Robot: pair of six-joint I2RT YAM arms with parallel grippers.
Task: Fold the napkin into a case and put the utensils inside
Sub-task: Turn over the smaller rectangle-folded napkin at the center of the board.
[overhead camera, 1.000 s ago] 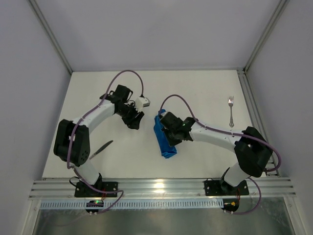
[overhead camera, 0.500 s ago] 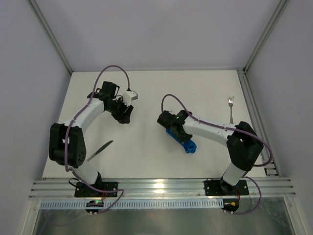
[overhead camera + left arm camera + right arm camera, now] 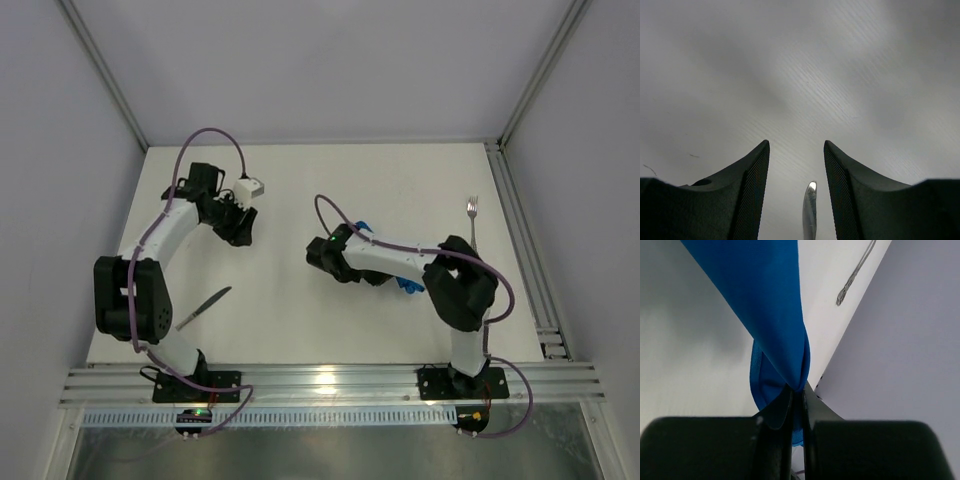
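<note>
Top view, left gripper point(image 3: 240, 228): up at 10 o'clock on the table point(image 3: 300, 320), jaws apart, nothing between them.
Top view, knife point(image 3: 203, 306): lying flat at 7 o'clock from the left gripper, well apart from it.
Top view, right gripper point(image 3: 324, 256): mid-table, arm doubled back over itself, and the napkin point(image 3: 406, 287) shows only as blue scraps peeking out beside the forearm.
Top view, fork point(image 3: 473, 228): out at 3 o'clock from the right gripper, near the table's right edge, well apart.
Left wrist view, left gripper point(image 3: 795, 146): both fingers point(image 3: 752, 192) spread wide, and the knife point(image 3: 810, 215) tip pokes in at 6 o'clock between them, touching neither.
Right wrist view, right gripper point(image 3: 797, 392): pinched tight on the napkin point(image 3: 770, 305), blue cloth fanning from the jaws toward 11 o'clock.
Right wrist view, fork point(image 3: 856, 272): small, at 1 o'clock, clear of the cloth.
</note>
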